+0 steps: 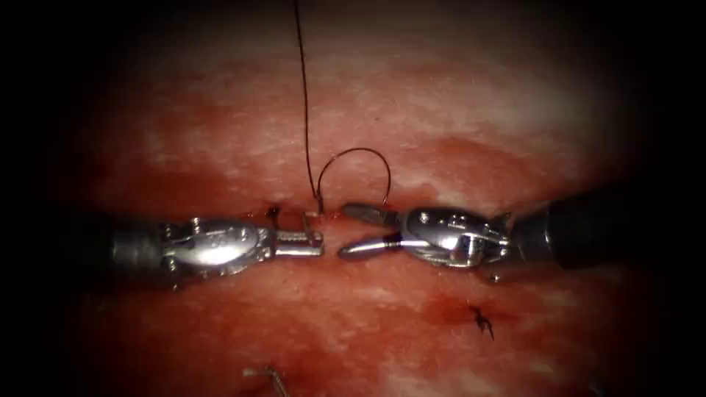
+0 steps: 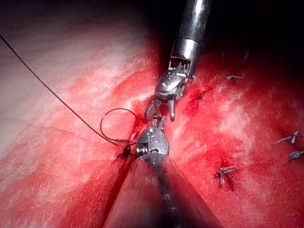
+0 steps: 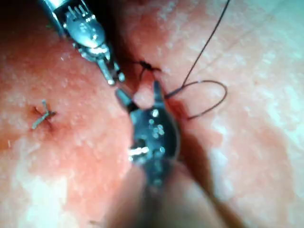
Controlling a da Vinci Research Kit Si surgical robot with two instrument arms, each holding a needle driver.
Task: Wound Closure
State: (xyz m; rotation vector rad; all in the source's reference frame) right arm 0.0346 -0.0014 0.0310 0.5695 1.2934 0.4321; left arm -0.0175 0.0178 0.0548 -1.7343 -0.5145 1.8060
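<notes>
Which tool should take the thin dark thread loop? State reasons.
Likely the right. The right arm's tool has open, empty jaws, and the thin dark thread loop comes down right beside its upper jaw. The left arm's tool sits at the loop's far end.

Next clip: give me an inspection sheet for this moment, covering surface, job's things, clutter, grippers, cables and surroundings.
Surface: tissue wet with red fluid.
Job's things: thread comes down to a loop above the tool tips; needle: cannot tell.
Clutter: tied knot with cut ends on the tissue below the right tool; another thread piece at the lower edge.
Grippers: left tool shut, seemingly on the thread; right tool open, holding nothing.
Cables: nothing seen.
Surroundings: dark.
</notes>
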